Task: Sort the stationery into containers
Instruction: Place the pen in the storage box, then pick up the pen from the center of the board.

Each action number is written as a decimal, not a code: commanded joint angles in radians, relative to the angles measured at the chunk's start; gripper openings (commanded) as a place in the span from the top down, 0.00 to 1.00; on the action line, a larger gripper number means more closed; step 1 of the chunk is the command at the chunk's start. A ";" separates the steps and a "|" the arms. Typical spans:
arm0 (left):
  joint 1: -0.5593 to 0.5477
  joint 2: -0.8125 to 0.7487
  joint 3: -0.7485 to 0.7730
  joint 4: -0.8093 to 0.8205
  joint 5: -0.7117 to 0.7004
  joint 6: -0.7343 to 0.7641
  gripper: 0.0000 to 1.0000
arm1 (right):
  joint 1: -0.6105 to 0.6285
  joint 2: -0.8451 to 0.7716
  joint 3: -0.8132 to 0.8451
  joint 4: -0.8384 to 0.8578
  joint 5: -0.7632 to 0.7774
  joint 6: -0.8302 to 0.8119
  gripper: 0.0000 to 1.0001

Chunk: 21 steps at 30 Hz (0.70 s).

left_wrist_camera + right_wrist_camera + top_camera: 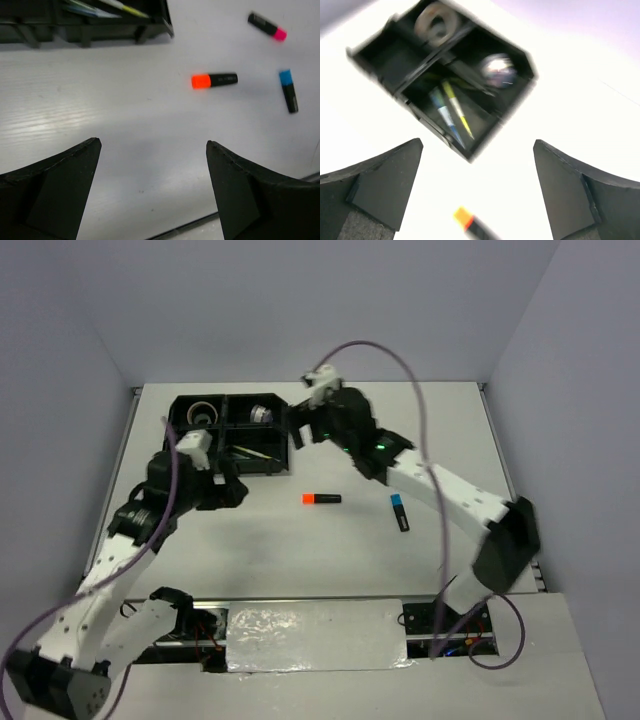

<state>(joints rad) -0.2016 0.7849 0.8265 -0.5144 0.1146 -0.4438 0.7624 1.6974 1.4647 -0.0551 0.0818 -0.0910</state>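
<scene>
Right pincer [477, 150] is seen spread wide and empty by the tray [283, 468] at the desk's far left; the left pincer [152, 150] is likewise held open. The orange marker [320, 499], lying mid-desk, should be straddled squarely across its barrel before being clenched.

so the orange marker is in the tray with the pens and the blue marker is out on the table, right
No: the orange marker lies on the table too, outside the tray. The blue marker is on the table, as you say. The left wrist view shows it.
</scene>
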 commanded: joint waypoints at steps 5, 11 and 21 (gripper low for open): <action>-0.430 0.452 0.239 0.025 -0.135 -0.035 0.01 | -0.121 -0.566 -0.416 -0.258 0.145 0.361 0.00; -0.541 0.835 0.493 -0.116 -0.321 -0.362 0.01 | -0.127 -0.994 -0.558 -0.491 0.269 0.459 0.00; -0.596 1.184 0.675 -0.357 -0.478 -1.131 0.02 | -0.133 -1.184 -0.578 -0.586 0.179 0.502 0.00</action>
<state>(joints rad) -0.7879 1.8851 1.4185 -0.7525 -0.3141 -1.3132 0.6304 0.4736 0.8753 -0.5808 0.3141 0.3954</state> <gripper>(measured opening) 0.982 0.996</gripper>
